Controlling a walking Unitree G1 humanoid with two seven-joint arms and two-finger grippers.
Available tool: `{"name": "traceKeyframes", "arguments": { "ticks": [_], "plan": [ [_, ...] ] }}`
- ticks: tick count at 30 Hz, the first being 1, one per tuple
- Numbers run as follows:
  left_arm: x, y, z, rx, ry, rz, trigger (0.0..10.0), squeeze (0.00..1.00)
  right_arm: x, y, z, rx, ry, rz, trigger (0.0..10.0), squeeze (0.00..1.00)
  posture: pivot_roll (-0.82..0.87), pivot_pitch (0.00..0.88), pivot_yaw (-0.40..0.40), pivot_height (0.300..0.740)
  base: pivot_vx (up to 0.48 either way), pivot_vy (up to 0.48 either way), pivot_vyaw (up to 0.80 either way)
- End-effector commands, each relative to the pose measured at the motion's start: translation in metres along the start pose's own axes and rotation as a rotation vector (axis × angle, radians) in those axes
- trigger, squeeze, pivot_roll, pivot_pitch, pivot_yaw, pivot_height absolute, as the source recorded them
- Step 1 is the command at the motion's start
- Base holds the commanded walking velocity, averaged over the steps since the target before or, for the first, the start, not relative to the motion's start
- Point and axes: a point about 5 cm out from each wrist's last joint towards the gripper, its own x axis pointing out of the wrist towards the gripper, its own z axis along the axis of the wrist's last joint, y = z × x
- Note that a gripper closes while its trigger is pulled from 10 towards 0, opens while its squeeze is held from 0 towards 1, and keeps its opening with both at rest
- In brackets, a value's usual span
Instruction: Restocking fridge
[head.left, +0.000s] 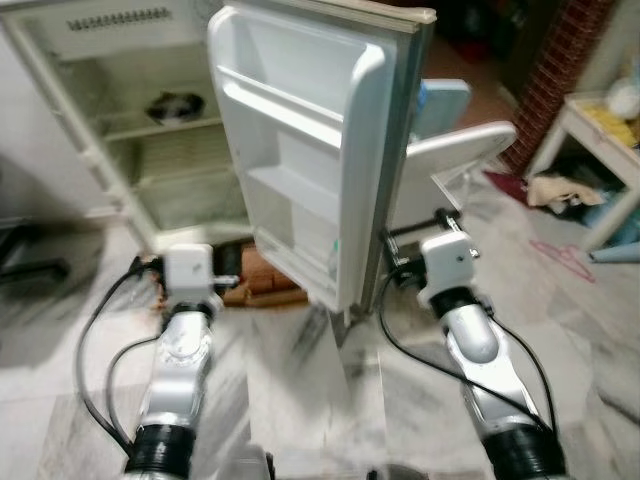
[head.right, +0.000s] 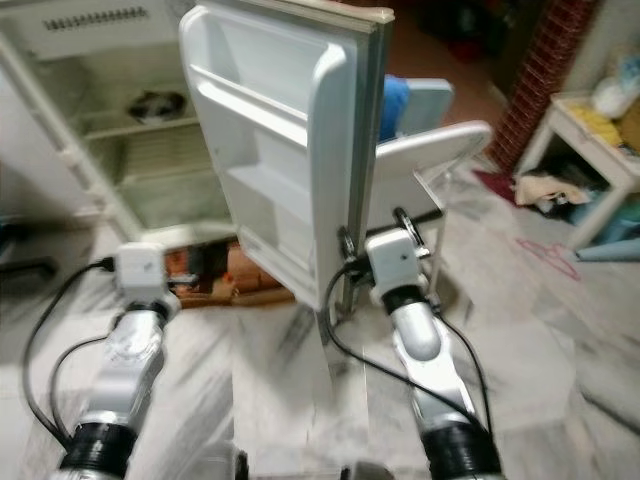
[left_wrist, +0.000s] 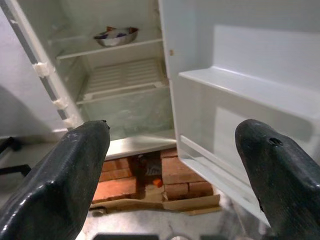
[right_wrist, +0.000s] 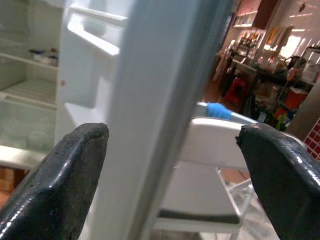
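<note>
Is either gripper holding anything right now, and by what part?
Nothing is held. The left gripper is open before the fridge; the right gripper is open, its fingers near the door edge without closing.

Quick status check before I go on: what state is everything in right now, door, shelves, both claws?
Fridge door: swung wide open, its door shelves bare.
Fridge: open, standing on bricks.
Bowl: upright on an upper shelf; contents unclear.
Left claw: open, holding nothing, facing the fridge interior.
Right claw: open, fingers near the door's edge, not closed on it.
White chair: upright behind the door.
</note>
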Motion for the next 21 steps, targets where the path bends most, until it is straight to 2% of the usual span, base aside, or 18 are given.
{"name": "traceKeyframes", "arguments": {
  "ticks": [1,5,6,13,17,21],
  "plan": [
    [0.0,0.012,-0.001,0.028,0.008,0.036,10.0,0.0,0.005,0.006,0.008,0.015,-0.037,0.021,10.0,0.0,0.02,0.0,0.029,0.74,0.0,-0.45,0.73],
    [0.0,0.013,-0.002,0.027,0.011,0.042,10.0,0.0,0.005,0.004,0.006,0.032,-0.029,0.001,10.0,0.0,0.02,0.0,0.031,0.74,0.0,-0.425,0.46],
    [0.0,0.014,0.0,-0.003,-0.005,0.05,10.0,0.0,0.005,-0.001,0.002,0.021,0.001,-0.036,10.0,0.0,0.02,0.0,0.032,0.74,0.0,0.0,0.0],
    [-0.001,0.017,0.0,-0.012,-0.008,0.06,10.0,0.0,0.005,-0.004,-0.001,0.057,0.022,-0.047,10.0,0.0,0.02,0.0,0.032,0.74,0.0,0.0,0.0],
    [-0.002,0.018,0.0,-0.015,-0.013,0.058,10.0,0.0,0.003,-0.001,-0.002,0.155,0.035,-0.035,10.0,0.0,0.02,0.0,0.03,0.74,0.0,0.0,0.0],
    [-0.004,0.02,-0.001,-0.019,-0.016,0.063,10.0,0.0,0.002,0.0,-0.004,0.145,0.052,-0.053,10.0,0.0,0.02,0.0,0.027,0.74,0.129,0.0,0.0]
  ]
}}
